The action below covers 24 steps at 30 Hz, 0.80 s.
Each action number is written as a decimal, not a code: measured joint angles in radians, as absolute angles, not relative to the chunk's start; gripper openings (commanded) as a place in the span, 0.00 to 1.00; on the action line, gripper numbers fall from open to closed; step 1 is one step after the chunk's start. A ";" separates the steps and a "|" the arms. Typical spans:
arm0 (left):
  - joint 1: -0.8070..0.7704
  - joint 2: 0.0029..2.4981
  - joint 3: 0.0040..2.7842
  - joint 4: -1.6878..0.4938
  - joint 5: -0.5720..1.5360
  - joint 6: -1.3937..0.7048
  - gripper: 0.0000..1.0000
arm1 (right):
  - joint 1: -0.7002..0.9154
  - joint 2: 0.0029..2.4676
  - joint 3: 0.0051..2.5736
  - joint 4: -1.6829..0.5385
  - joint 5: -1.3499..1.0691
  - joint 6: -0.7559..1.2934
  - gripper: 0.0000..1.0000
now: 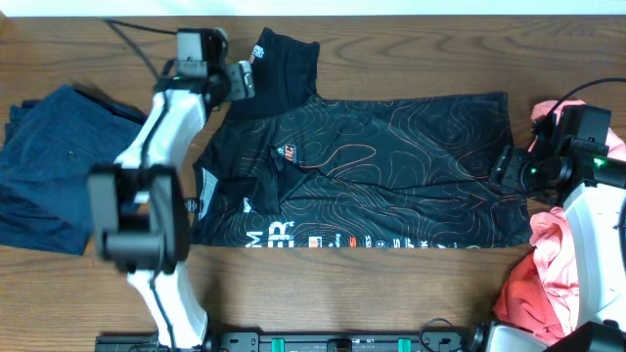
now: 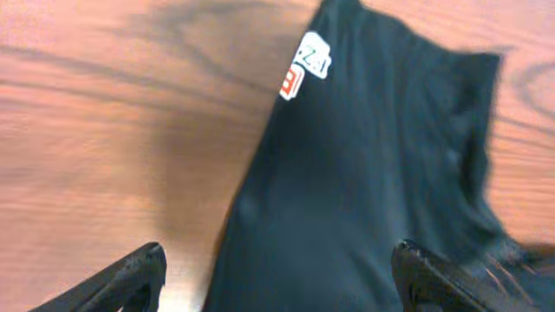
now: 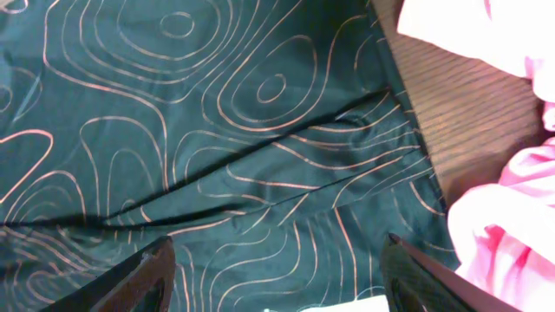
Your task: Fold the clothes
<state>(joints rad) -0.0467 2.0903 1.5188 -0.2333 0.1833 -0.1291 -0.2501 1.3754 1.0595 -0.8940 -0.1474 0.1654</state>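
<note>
Brown wood table on my overhead feed carries the black jersey spread flat across its middle, the coral-pink garment heaped at the right edge, a dark blue garment at the left. My left gripper hangs over the jersey's upper-left part, jaws wide and empty; my right gripper hovers at its right edge, jaws likewise apart, gripping nothing.

Robotics laboratory workstation. A wood-grain bench bears a left arm and a right arm, both white-and-black, mounted on a black rail at 6 o'clock; a cable trails at 11 o'clock.
</note>
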 measured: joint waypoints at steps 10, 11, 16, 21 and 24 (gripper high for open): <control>-0.047 2.314 1.611 -0.050 0.303 -0.116 0.86 | -0.250 1.375 1.059 -0.904 -0.163 0.155 0.75; -0.049 2.318 1.614 -0.046 0.317 -0.117 0.85 | -0.250 1.375 1.059 -0.904 -0.163 0.155 0.75; -0.060 2.328 1.623 -0.051 0.356 -0.136 0.48 | -0.250 1.375 1.059 -0.896 -0.165 0.154 0.75; -0.082 2.344 1.626 -0.047 0.379 -0.149 0.12 | -0.250 1.375 1.059 -0.892 -0.165 0.149 0.78; -0.089 2.347 1.626 -0.049 0.393 -0.162 0.08 | -0.250 1.375 1.059 -0.878 -0.165 0.144 0.78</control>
